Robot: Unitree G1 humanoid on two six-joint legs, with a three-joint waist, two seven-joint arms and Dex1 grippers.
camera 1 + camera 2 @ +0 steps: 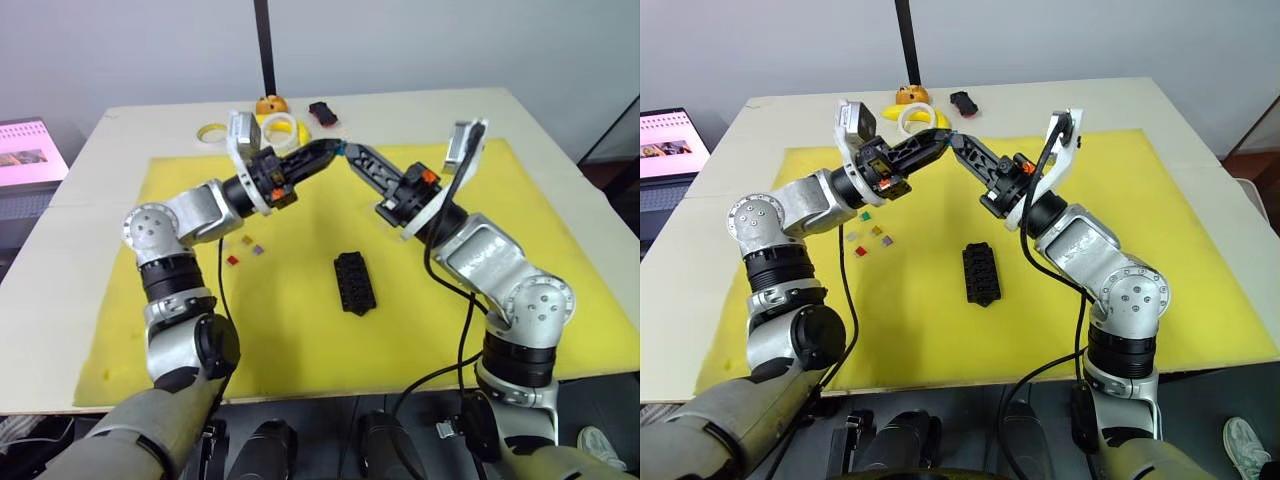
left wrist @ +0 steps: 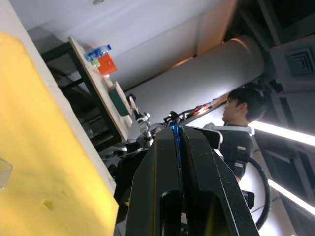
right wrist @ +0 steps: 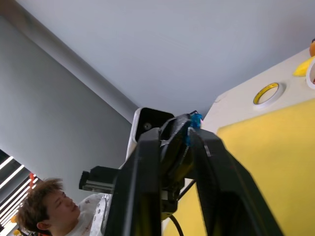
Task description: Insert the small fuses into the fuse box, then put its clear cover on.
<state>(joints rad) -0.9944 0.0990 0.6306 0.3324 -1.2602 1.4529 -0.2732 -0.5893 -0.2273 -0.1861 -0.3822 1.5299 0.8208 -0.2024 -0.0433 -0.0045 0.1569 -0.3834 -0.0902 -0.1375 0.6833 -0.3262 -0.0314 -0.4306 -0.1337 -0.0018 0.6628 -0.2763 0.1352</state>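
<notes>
1. Two grippers meet tip to tip in the air above the far part of the yellow mat [image 1: 560,250], with a blue fuse [image 1: 341,150] at the point where they touch; the left gripper [image 1: 335,147] reaches in from the left and the right gripper [image 1: 348,152] from the right.
2. In the left wrist view the left fingers [image 2: 162,162] are pressed together with a thin blue sliver [image 2: 176,140] in the seam, so they pinch the blue fuse; in the right wrist view the right fingertips [image 3: 197,130] also sit at a blue chip [image 3: 196,119], but whether they grip it or merely touch it I cannot tell.
3. The fuse box [image 1: 354,282] lies flat near the middle of the mat, nothing touching it, open mat on all its sides.
4. Several other small fuses [image 1: 872,236] lie scattered on the mat to the left of the box, under the left forearm; yellow, red and purple show, well apart from the box.
5. Beyond the mat's far edge, on the bare table [image 1: 560,130], lie tape rings [image 1: 280,128], a small orange object [image 1: 271,103] and a black-and-red object [image 1: 322,112].
6. The near half of the mat, toward its front edge, is open; a person [image 2: 241,110] shows in the wrist views, off the table.
</notes>
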